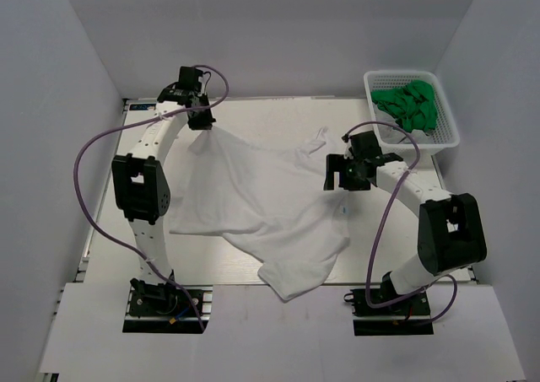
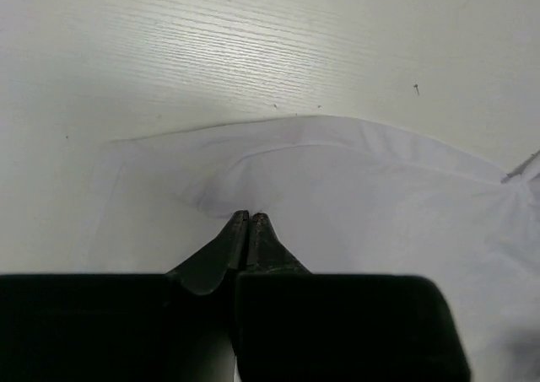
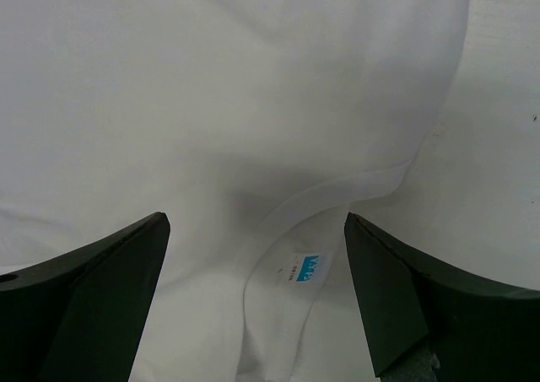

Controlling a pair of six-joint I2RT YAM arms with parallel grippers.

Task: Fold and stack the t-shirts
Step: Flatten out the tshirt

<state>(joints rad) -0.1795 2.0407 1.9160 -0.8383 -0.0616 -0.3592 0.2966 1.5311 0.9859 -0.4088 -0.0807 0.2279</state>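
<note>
Cloth, plastic and wood-grain surfaces

Thin matt cloth, softly creased: white t-shirt (image 1: 253, 196); its neck label (image 3: 302, 268) smoother, printed blue. Pale worktop (image 2: 253, 45), fine wood-grain lines, low sheen. Smooth matt black, plastic-looking: left gripper (image 2: 250, 217), right gripper (image 3: 256, 219). White plastic mesh basket (image 1: 448, 104), green cloth (image 1: 409, 104) inside, matt.

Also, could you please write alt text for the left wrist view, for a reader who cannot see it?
The left gripper, its black jaws pressed together, pinches a raised fold of a white t-shirt near its hemmed edge. Beyond the cloth lies the pale, faintly grained table.
</note>
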